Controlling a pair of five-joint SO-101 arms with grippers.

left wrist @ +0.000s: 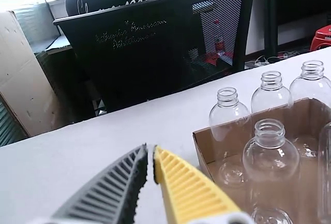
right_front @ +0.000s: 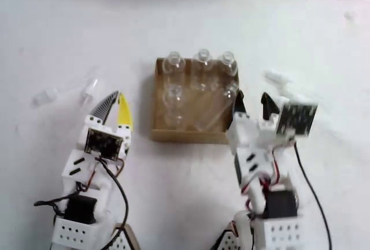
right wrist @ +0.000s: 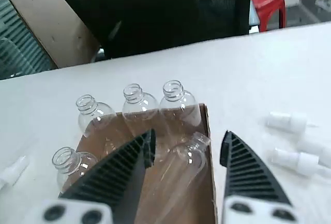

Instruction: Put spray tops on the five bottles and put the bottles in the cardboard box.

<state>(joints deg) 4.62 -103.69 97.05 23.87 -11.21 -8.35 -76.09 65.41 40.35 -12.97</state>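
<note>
A cardboard box [right_front: 185, 135] sits mid-table between the arms. Three clear bottles with open necks stand along its back wall [right_front: 202, 60], one stands nearer [right_front: 173, 97], and another leans tilted inside [right_front: 217, 108]. My left gripper [right_front: 119, 101] rests left of the box, its grey and yellow fingers shut with nothing in them [left wrist: 150, 154]. My right gripper [right_front: 252, 103] hovers at the box's right front corner, black fingers open. In the right wrist view its gap [right wrist: 189, 138] frames the tilted bottle [right wrist: 191, 154]. White spray tops lie right of the box [right wrist: 287, 122] and left of it [right_front: 89, 88].
More spray tops lie on the white table: near the right arm [right wrist: 295, 160] and one at the far left [right_front: 43, 96]. A black mesh chair [left wrist: 155, 43] stands beyond the table's far edge, with a red stool [right wrist: 266, 1] behind it.
</note>
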